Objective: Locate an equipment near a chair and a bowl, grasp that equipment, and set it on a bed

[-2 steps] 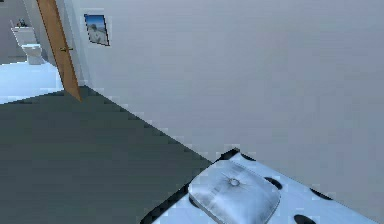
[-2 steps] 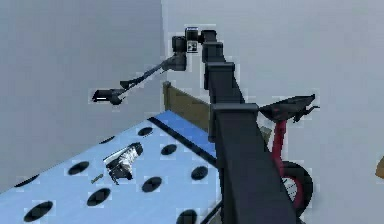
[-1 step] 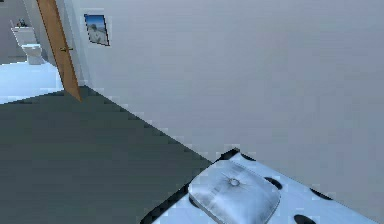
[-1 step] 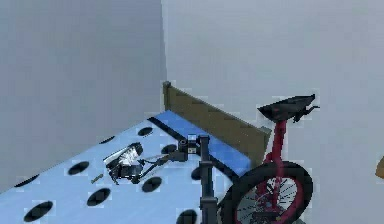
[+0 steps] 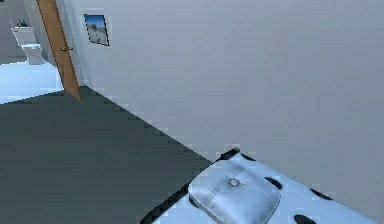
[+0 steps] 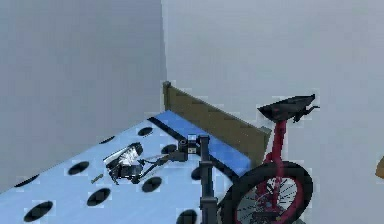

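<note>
- Arm side view: I am struggling to tell whether the claw (image 6: 155, 158) is gripping the pale lump (image 6: 125, 164) at the spotted bed (image 6: 62, 176).
- Frame edge is cropping the red bicycle (image 6: 277, 140).

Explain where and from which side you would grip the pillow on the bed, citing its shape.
Probably the pillow by its flatter edge seam toward the forward view's left, coming from the open floor. Its middle is broad and puffed, likely too wide to grip; it lies at the bed corner there, and the wall closes the far side.
</note>
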